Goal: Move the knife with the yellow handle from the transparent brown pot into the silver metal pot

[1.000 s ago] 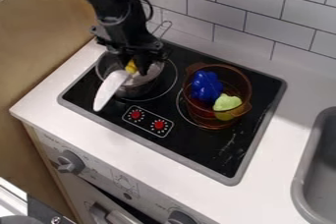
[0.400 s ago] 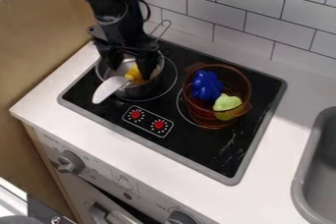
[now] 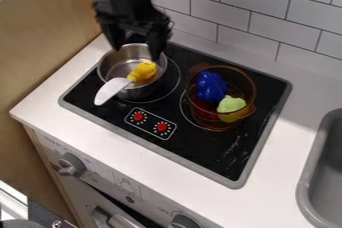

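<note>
Pincer [image 3: 137, 53] spread open above metal pot [image 3: 141, 92], black stovetop [image 3: 200, 151], white counter [image 3: 284, 144], grey sink [image 3: 308, 169], tiled wall [image 3: 260, 7]

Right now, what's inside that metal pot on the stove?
The metal pot holds the yellow end of a utensil; its white end sticks out over the rim. Part of the pot's floor is covered by the yellow end.
</note>
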Robot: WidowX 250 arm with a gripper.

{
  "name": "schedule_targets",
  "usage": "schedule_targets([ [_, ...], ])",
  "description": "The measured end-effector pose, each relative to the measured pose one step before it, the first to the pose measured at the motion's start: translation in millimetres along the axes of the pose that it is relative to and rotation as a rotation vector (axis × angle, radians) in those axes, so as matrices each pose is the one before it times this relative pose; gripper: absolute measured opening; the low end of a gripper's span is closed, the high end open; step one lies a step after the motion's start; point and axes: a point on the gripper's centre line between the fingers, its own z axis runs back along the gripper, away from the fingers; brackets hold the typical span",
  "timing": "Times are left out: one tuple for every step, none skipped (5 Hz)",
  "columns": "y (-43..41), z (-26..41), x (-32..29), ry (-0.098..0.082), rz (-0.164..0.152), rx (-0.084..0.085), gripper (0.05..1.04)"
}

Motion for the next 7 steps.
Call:
schedule_targets([
  [-9.7,16.61,3.99,0.0335,-0.0015,0.0118,0.997],
  [-10.85,8.9,-3.49,0.009,0.0049,0.0026,0.997],
  [-10.54,6.1,-3.09,-0.0111,0.0099,0.0098,0.997],
  [-4.36,8.77,-10.99,-0.0025,-0.0258,-0.0039,0.997],
  [4.99,14.34,-17.64,0.0146,-0.0174,0.0028,0.997],
  [-4.22,10.14,-14.44,0.0194,0.0124,0.0139,0.997],
  [-5.77,5.46,-24.28,-0.0088,-0.0414,-0.0059,0.997],
])
